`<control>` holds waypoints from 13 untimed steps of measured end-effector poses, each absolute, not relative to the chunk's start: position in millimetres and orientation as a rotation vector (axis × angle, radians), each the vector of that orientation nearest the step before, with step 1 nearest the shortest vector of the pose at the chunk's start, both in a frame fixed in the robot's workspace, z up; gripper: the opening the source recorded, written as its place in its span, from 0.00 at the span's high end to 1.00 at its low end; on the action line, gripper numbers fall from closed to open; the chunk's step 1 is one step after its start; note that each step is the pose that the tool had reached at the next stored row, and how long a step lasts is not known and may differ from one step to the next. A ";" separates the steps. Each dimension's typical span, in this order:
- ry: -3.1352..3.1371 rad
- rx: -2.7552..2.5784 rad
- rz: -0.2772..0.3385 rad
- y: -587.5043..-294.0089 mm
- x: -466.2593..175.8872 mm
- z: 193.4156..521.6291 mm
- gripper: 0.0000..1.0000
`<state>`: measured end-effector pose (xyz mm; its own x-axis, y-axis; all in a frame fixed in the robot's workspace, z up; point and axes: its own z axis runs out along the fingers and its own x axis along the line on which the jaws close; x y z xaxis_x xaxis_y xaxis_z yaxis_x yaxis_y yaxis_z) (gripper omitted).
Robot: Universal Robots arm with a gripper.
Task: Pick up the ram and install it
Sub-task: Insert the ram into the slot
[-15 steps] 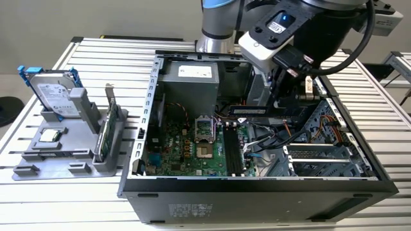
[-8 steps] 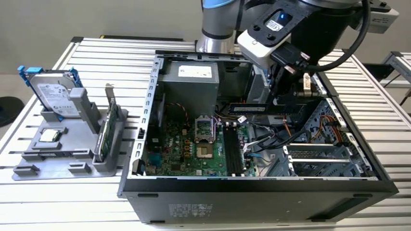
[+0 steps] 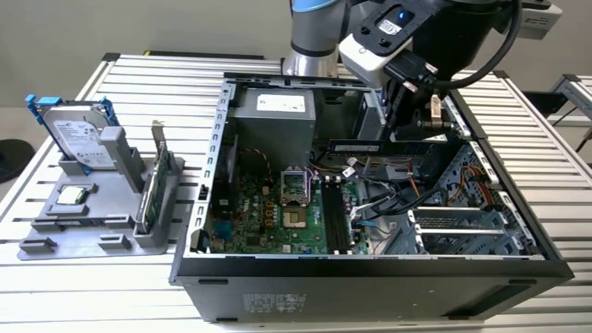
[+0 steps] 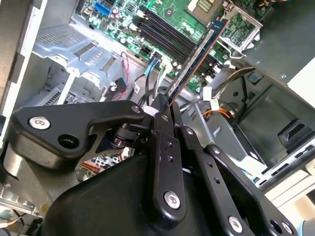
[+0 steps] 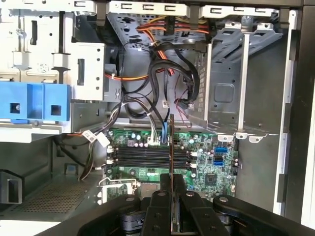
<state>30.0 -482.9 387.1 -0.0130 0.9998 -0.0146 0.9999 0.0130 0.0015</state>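
Ram (image 3: 365, 146) gripped over the open computer case (image 3: 370, 284), not yet seated.

Exterior view: the gripper (image 3: 412, 139) holds it level above the motherboard (image 3: 263, 215), clear of the slots (image 3: 335, 218). Second wrist view: jaws pinched narrow on its flat sides, so it cannot swing. First wrist view: edge-on, it seems turned crosswise to the slots, which the other views leave harder to judge.

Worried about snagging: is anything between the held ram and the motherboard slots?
Nothing visible lies across the slots. The ram, shut in the fingers, hangs clear of them; loose cables run close beside the slots.
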 end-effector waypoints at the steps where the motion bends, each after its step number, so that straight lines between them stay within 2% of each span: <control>1: 2.228 2.199 -0.014 -481.8 30.0 387.1 1.00; 13: 2.227 2.199 -0.014 -468.2 30.0 386.5 1.00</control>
